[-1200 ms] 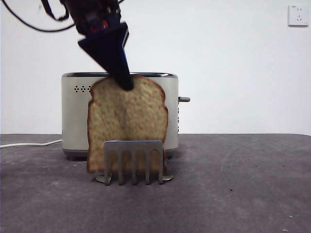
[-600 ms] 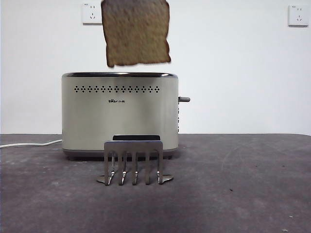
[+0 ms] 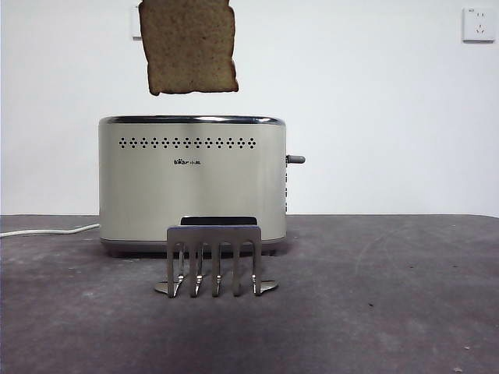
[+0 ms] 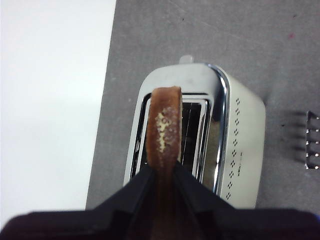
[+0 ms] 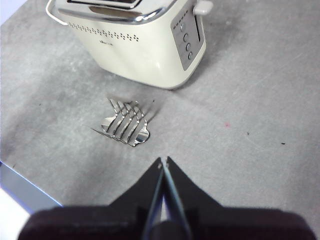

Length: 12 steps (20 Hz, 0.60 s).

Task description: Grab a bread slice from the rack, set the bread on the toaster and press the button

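The slice of bread (image 3: 188, 47) hangs in the air above the left half of the toaster (image 3: 191, 183), its lower edge a little over the chrome rim. In the left wrist view my left gripper (image 4: 163, 170) is shut on the slice of bread (image 4: 164, 125), seen edge-on over the toaster's (image 4: 235, 150) slots. The gripper itself is above the front view's top edge. No bread is in the rack (image 3: 214, 257) in front of the toaster. The button (image 3: 295, 159) sticks out of the toaster's right end. My right gripper (image 5: 163, 161) hovers shut and empty, near the rack (image 5: 125, 125).
A white power cable (image 3: 47, 231) runs left from the toaster along the dark table. A wall socket (image 3: 477, 25) is on the white wall behind. The table's edge (image 5: 25, 187) shows in the right wrist view.
The slice has been lifted out of the rack to above the toaster. In the last half second it moved left and slightly up. The rack now stands without bread.
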### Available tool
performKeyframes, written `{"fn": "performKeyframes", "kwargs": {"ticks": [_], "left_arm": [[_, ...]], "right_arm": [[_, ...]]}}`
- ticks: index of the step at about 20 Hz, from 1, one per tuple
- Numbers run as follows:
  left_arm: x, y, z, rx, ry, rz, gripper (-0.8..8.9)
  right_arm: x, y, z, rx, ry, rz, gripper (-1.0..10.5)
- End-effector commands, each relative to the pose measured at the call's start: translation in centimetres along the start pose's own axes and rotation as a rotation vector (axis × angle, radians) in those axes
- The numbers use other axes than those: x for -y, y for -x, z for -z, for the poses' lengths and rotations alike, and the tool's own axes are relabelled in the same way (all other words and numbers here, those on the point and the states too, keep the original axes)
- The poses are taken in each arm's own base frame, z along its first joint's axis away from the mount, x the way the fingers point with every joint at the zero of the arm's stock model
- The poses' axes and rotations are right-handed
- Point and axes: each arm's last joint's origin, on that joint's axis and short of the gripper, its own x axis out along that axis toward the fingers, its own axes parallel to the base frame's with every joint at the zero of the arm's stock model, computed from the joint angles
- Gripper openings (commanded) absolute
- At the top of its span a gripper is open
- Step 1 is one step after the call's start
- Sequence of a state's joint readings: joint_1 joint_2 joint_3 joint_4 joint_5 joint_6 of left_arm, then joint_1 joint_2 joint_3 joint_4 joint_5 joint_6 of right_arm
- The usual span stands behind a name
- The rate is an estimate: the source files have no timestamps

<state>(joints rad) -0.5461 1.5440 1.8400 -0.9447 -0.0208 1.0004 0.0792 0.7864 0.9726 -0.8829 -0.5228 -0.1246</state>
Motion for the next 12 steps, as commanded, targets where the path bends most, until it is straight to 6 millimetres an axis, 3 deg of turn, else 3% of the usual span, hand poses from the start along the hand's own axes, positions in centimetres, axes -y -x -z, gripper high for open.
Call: {"fn": "performKeyframes", "kwargs": {"ticks": [1,12], "left_arm": [[-0.4,-1.1,0.7,0.002,-0.009,0.020,-0.09],[-0.5,-4.6,2.1,-0.013,-0.032,0.126,-0.09]], "right_arm": [[0.1,-0.2,-0.1,-0.006,0.006,-0.003,-0.1],[0.4,-0.7,-0.2,-0.025,-0.004,-0.005,-0.1]]}}
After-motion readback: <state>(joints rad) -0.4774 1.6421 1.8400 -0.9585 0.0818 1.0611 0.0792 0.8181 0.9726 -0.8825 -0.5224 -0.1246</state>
